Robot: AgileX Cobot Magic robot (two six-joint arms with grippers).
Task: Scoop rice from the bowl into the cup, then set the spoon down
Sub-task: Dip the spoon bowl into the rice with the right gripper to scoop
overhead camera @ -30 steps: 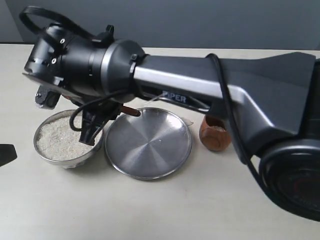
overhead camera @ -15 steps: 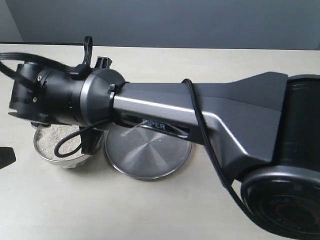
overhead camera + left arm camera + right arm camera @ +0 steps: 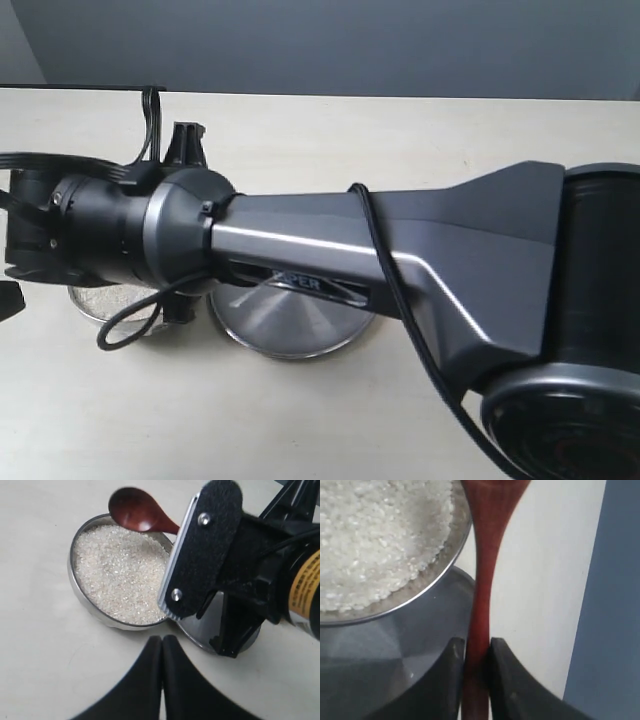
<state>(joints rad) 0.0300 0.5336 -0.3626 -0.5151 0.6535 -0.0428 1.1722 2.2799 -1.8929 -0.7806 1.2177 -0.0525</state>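
You face a pale cream table [image 3: 420, 130] under a blue-grey wall [image 3: 350, 45]. Your right arm [image 3: 420, 270] stretches low across it, covering much of the steel plate [image 3: 290, 330] and the bowl [image 3: 75, 587] just beside it. The right gripper [image 3: 476, 650] pinches the spoon [image 3: 137, 511] by its handle, with the head poised over the bowl's rim at the edge of the rice [image 3: 117, 572]. The left gripper [image 3: 162, 652] hangs near the bowl, fingers pressed together on nothing.

On worktop [image 3: 320, 130]: bowl [image 3: 97, 300] at left, plate [image 3: 290, 328] just beside it on the right. In bowl: rice [image 3: 120, 572]. Over bowl's rim: spoon [image 3: 137, 516], handle between fingers of right hand [image 3: 472, 647].
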